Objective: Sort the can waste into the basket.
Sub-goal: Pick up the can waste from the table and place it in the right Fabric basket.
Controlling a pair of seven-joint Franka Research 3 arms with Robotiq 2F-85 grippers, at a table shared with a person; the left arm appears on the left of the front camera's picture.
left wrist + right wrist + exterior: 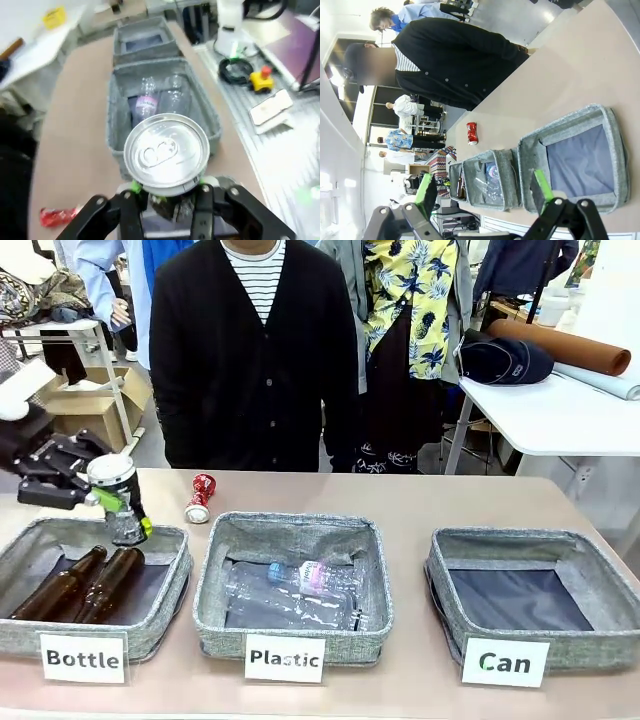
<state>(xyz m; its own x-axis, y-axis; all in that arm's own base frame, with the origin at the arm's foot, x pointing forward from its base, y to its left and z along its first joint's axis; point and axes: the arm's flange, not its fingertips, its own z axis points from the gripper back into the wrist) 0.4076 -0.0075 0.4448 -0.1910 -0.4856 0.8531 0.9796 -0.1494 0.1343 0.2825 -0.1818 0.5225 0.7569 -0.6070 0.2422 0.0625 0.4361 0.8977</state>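
Left pincer [128, 516], at the left of the front view, is clamped on the dark can [112, 476] with the silver top. It holds the can at the far right corner of the bin labelled "Bottle" [18, 630], which contains brown bottles [75, 585]. The red can [201, 497] lies on the table [400, 500] behind the gap between that bin and the "Plastic" bin [215, 585], well apart from the "Can" basket [440, 578] at lower right. Right pincer [482, 197], at the bottom of its wrist view, has its jaws spread wide, the basket lying at that frame's right.
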